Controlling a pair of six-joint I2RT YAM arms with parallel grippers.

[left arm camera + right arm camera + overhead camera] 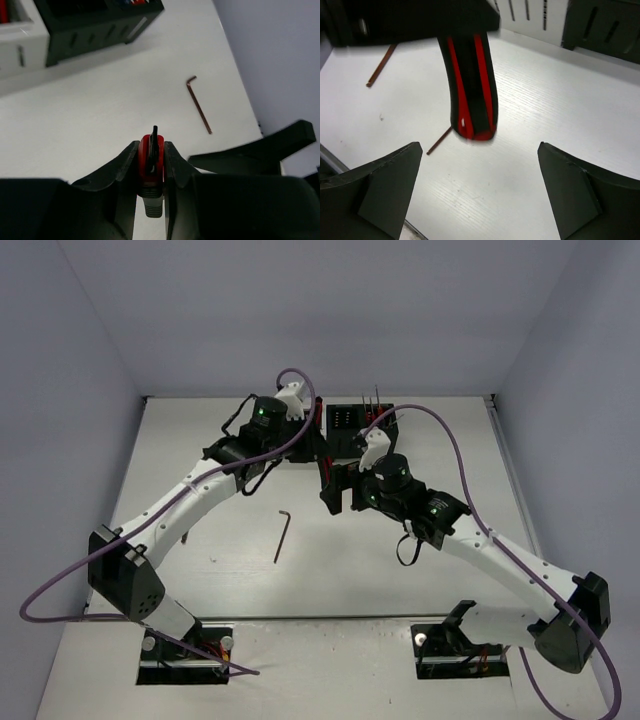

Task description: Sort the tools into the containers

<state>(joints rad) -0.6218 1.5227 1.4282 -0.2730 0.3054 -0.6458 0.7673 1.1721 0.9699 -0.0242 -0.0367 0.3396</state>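
**Two claws, one pair of pliers**

Nearest my bases, a dark L-shaped hex key [281,535] lies flat on the white table [340,580]. It is well apart from both boxes, and neither claw touches it.

Beyond it, my right claw [479,165] hangs over bare table with its fingers spread wide and nothing between them. The red-and-black handle of the pliers [470,85] dangles in front of it, above the gap and clear of both fingers.

Just past that, my left claw [151,149] is clamped on those pliers. Its two fingers press the red-and-black tool from either side. The tool is off the table, and in the right wrist view its handle end points down.

Farthest out, at the table's far edge, two slotted boxes stand side by side: the white box [12,52] and the black box [95,27]. From above, the thin shafts of screwdrivers [377,398] stand up out of the black one. I cannot tell what lies inside the white box, because my left arm covers most of it from above.
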